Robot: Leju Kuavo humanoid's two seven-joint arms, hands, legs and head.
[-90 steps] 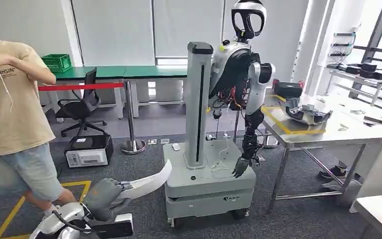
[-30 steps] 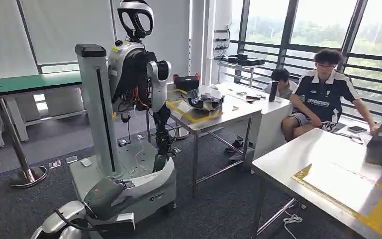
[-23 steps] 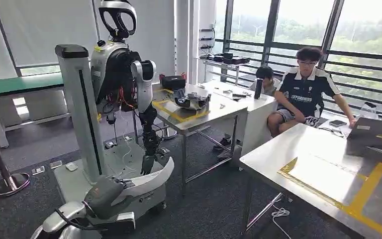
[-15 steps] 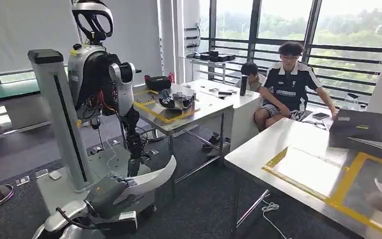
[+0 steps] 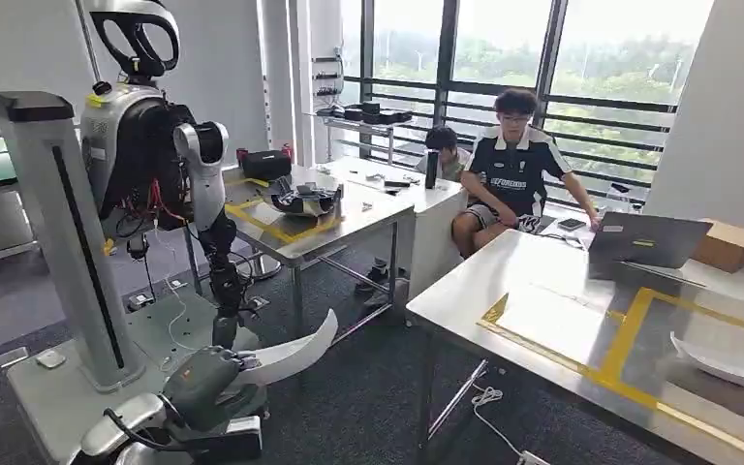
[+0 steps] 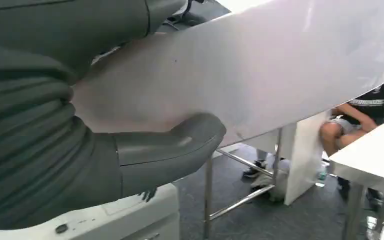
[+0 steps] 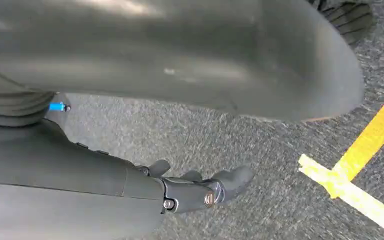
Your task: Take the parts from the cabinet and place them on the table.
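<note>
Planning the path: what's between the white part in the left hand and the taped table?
Bare dark carpet in the head view; nothing stands between the white part and the table.

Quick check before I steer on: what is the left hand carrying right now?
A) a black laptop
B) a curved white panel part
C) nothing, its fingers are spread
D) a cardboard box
B: in the head view the left hand grips one end of the curved white panel part, and in the left wrist view its thumb presses against that part's white surface.
</note>
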